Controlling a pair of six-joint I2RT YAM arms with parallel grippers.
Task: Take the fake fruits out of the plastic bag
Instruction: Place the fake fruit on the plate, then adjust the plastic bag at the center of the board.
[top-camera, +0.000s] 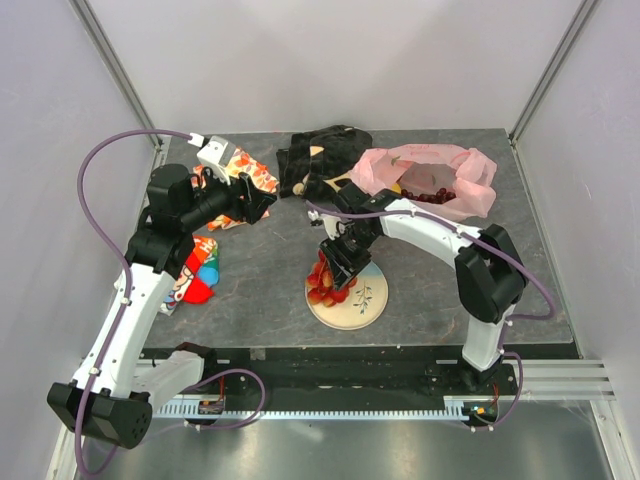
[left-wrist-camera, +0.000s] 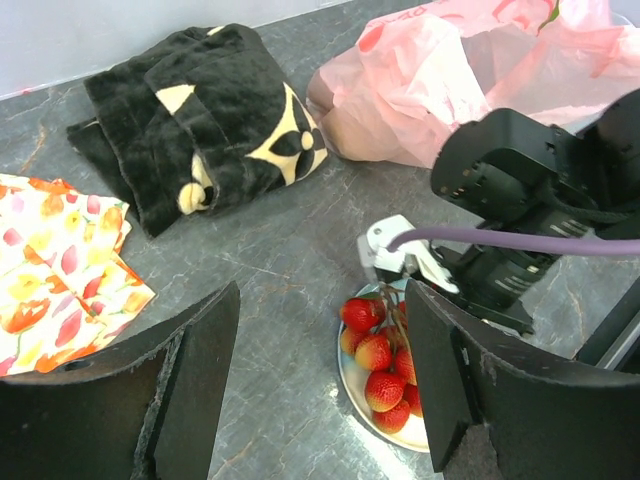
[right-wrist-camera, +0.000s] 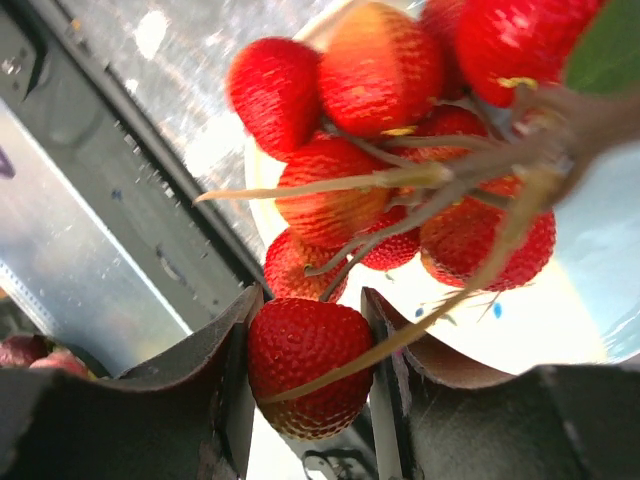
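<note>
Over the plate (top-camera: 368, 303), the right gripper (top-camera: 337, 262) is pinching one berry of the strawberry cluster (top-camera: 324, 282). Judging by the nearby rim, it is about to release the cluster near the plate's edge. The left gripper (top-camera: 256, 203) is hovering open, well apart. Dark fruits (top-camera: 430, 193) are lying in the pink plastic bag (top-camera: 470, 175), with bare table (top-camera: 420, 290) between.

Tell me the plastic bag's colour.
The plastic bag is translucent pink, clearest in the left wrist view.

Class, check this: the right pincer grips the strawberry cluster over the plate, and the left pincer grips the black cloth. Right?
No. In the left wrist view the left pincer is open and empty, the black cloth lying beyond it. The right pincer does grip the strawberry cluster over the plate.
</note>
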